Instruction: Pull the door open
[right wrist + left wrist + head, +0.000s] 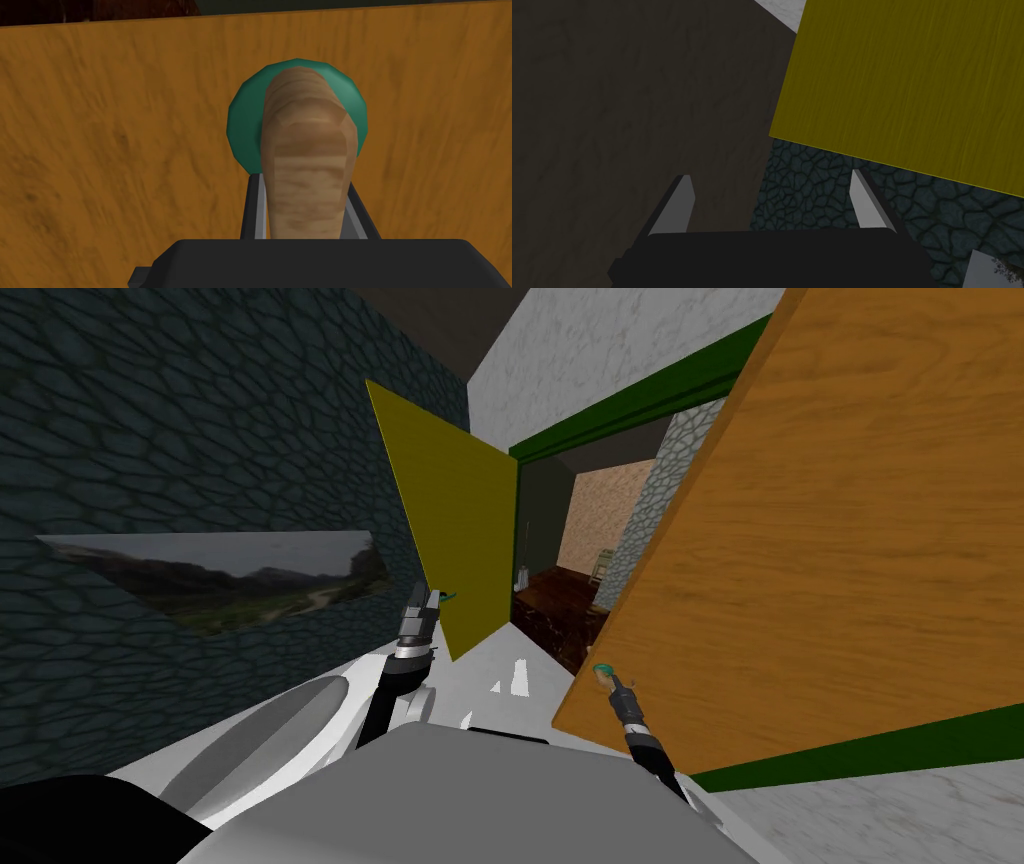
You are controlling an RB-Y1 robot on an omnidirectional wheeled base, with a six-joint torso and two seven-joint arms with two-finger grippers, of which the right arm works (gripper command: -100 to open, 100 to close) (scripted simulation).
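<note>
Both fingers (259,210) of the right claw (303,182) are clenched on the tan wooden lever handle (307,150), whose long axis is lined up with that claw, on the orange wooden door (850,538) at the right, while the left claw (770,174), farther off, is spread open.

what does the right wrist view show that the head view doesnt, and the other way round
Right wrist view: the fingers pressing the sides of the tan handle, so the right tool is shut on it. Head view: the yellow door on the left, the left tool near it, a landscape picture, the green door frame. Both: the orange wooden door, the green round plate and the right tool at it.
</note>
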